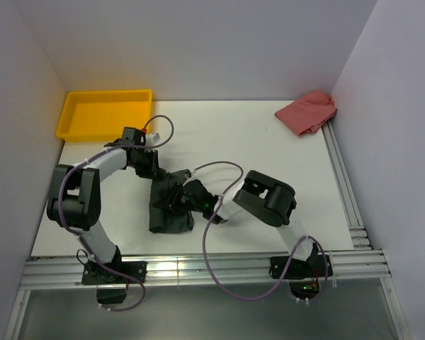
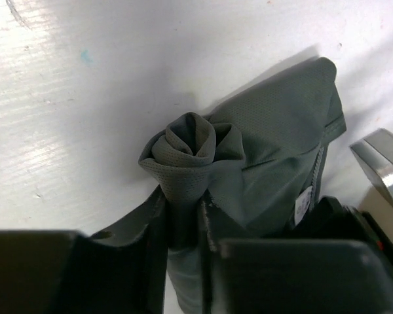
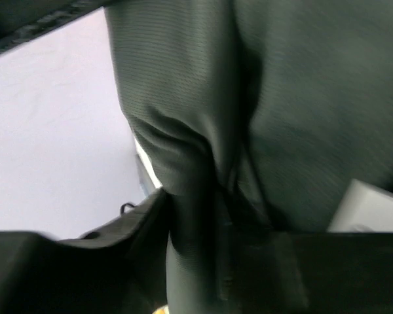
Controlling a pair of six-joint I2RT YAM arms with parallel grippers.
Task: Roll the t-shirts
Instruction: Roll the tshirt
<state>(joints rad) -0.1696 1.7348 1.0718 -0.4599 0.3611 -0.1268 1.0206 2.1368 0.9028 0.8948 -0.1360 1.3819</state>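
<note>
The dark charcoal-grey t-shirt (image 1: 168, 207) lies bunched in the middle of the table, folded into a compact bundle. My left gripper (image 1: 153, 170) is shut on its far end; in the left wrist view the pinched cloth (image 2: 190, 154) curls into a small roll above my jaws, with a white label (image 2: 303, 204) beside it. My right gripper (image 1: 185, 199) is partly open around a fold of the same t-shirt (image 3: 196, 163) at its right side, the cloth filling the right wrist view.
A yellow tray (image 1: 103, 112) stands at the back left corner. A crumpled pink-red cloth (image 1: 308, 111) lies at the back right. White walls enclose the table on three sides. A metal rail (image 1: 198, 268) runs along the near edge.
</note>
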